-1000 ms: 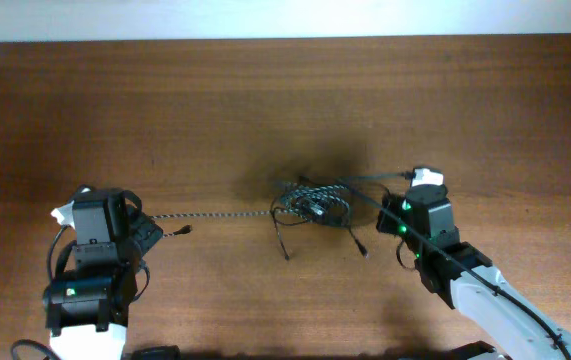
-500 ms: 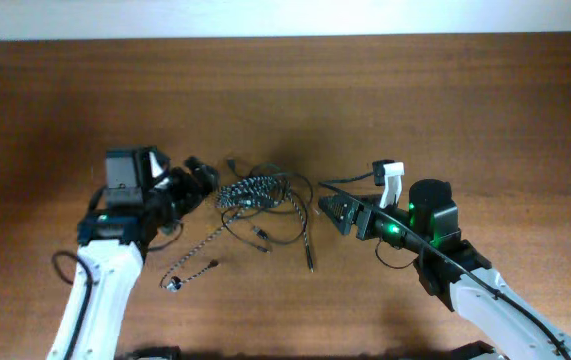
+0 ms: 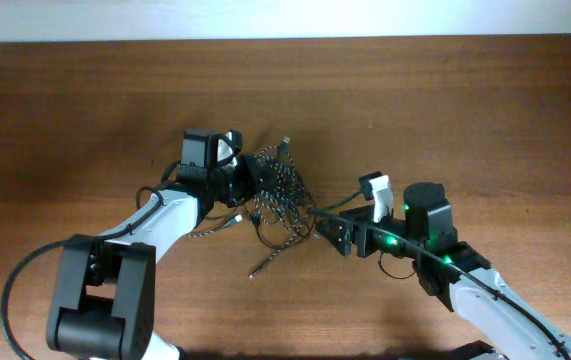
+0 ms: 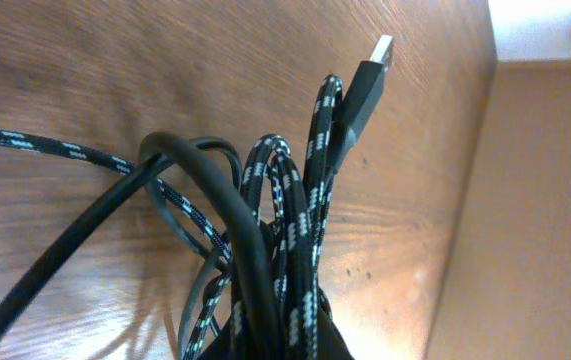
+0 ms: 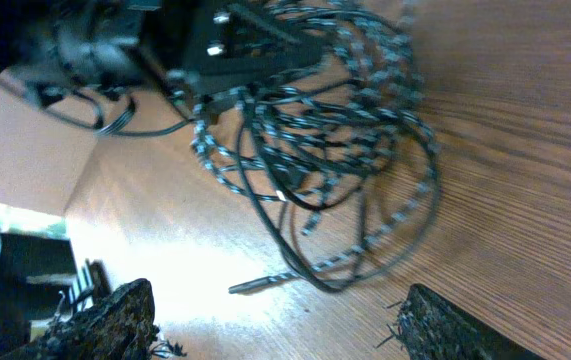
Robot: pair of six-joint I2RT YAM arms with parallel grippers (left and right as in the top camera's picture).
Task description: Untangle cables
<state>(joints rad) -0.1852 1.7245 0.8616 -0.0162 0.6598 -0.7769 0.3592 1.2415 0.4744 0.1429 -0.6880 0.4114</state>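
Note:
The cables lie in one tangle (image 3: 283, 198) at the table's middle. My left gripper (image 3: 254, 178) is shut on a bunch of its loops, both braided speckled (image 4: 310, 210) and plain black (image 4: 190, 175). A black USB plug (image 4: 365, 85) sticks up out of that bunch. Just right of the tangle, my right gripper (image 3: 342, 233) stands open and holds nothing. In the right wrist view the tangle (image 5: 335, 130) lies ahead of its wide-apart fingertips (image 5: 115, 315). A small plug end (image 5: 260, 283) rests on the wood between them and the loops. One speckled strand (image 3: 205, 229) trails left under the left arm.
The brown wooden table (image 3: 465, 110) ends at a pale wall along the back. Thicker black wires (image 3: 25, 290) loop round the left arm's base at the front left. The right arm (image 3: 485, 290) reaches in from the front right.
My left gripper moved right into the tangle and shut on a bunch of loops, shifting the tangle rightward. The right gripper edged towards the tangle and opened.

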